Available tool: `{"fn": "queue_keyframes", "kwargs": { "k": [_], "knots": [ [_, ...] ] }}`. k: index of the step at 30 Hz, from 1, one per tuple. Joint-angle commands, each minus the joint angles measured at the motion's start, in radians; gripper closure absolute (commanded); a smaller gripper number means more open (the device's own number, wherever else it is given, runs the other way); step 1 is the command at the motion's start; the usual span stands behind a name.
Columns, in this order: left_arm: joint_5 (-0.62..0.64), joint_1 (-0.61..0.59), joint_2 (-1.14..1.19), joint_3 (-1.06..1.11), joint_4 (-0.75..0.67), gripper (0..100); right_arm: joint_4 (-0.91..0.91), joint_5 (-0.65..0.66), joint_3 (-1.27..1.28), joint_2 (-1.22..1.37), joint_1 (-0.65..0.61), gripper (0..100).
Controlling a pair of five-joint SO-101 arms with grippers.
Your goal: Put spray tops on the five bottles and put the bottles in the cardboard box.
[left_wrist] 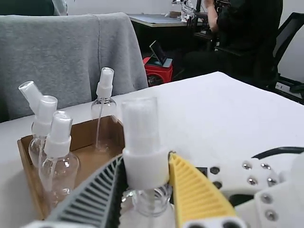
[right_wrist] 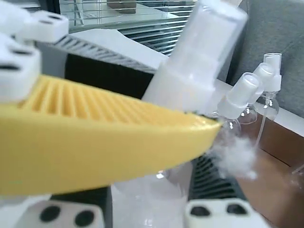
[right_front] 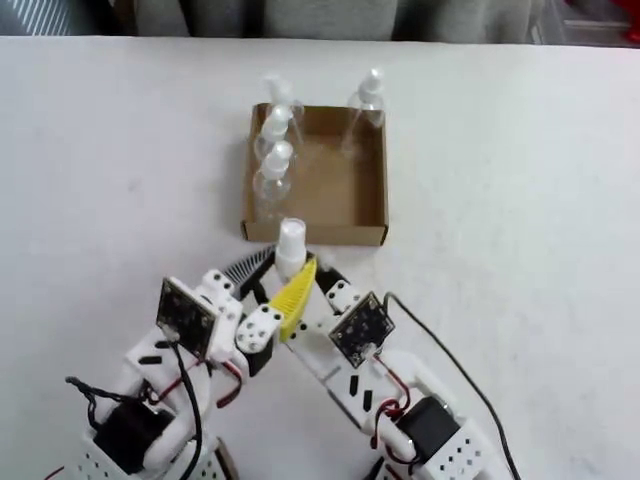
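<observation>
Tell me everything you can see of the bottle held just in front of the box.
The bottle is small, seemingly clear plastic, with a white spray top under a frosted cap. It stands about upright just outside the near wall of the box, not in it. The left gripper is shut on the top's collar, grey and yellow fingers either side. Little of its body shows below them.

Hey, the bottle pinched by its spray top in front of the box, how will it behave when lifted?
The bottle looks clear and empty, so probably light. Tall and narrow, it may tip when set down; another bottle leans at the box corner. Its smooth top could slip.
</observation>
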Motion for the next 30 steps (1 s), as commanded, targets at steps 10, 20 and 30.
{"fn": "queue_keyframes", "kwargs": {
  "k": [10,20,30],
  "knots": [
    [0.0,-0.047,-0.015,-0.003,-0.015,69,0.002,0.002,0.005,-0.015,0.027,97.9],
    [-0.006,-0.067,-0.018,-0.15,0.084,70,0.002,0.002,0.006,-0.012,0.027,97.9],
    [-0.008,-0.067,-0.019,-0.212,0.244,70,0.002,0.002,0.005,-0.01,0.033,98.0]
  ]
}}
